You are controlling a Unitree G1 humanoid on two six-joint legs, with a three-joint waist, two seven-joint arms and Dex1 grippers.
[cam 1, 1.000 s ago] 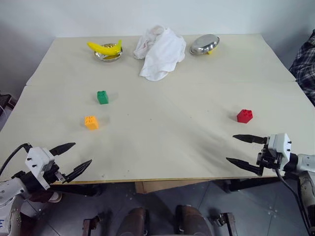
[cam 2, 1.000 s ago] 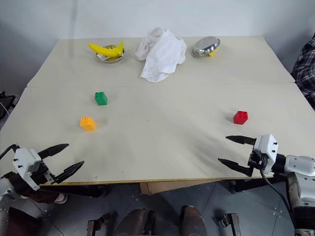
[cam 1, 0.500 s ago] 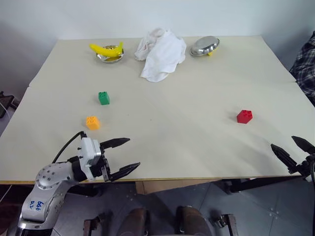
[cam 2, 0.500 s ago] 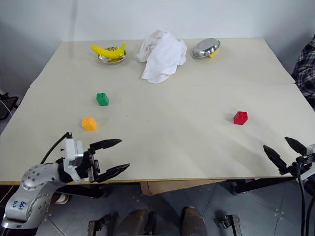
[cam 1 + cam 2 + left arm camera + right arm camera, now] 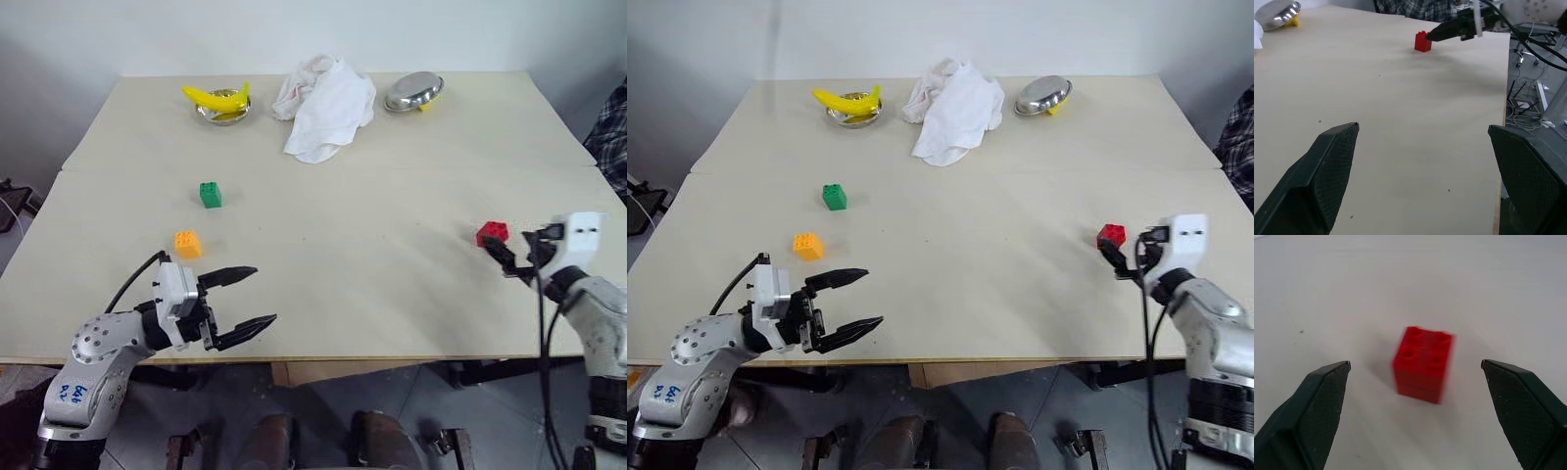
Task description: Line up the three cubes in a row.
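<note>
The red cube [image 5: 492, 233] sits on the right side of the table. My right gripper [image 5: 502, 257] is open just in front of it, fingers pointing at it and apart from it. In the right wrist view the red cube [image 5: 1423, 364] lies a little beyond the gap between the two spread fingertips. The green cube [image 5: 210, 194] and the orange cube [image 5: 187, 243] stand on the left side, the orange one nearer me. My left gripper [image 5: 263, 294] hovers open and empty over the front edge, nearer me than the orange cube and to its right.
At the back of the table [image 5: 333, 294] are a banana [image 5: 216, 96] in a small metal bowl, a crumpled white cloth [image 5: 326, 93] and a tilted metal bowl [image 5: 412, 91]. A person's plaid sleeve [image 5: 612, 127] shows at the right edge.
My right gripper swung from the table's front right corner in to the red cube and turned to face it. My left gripper came in from the left, then held still.
</note>
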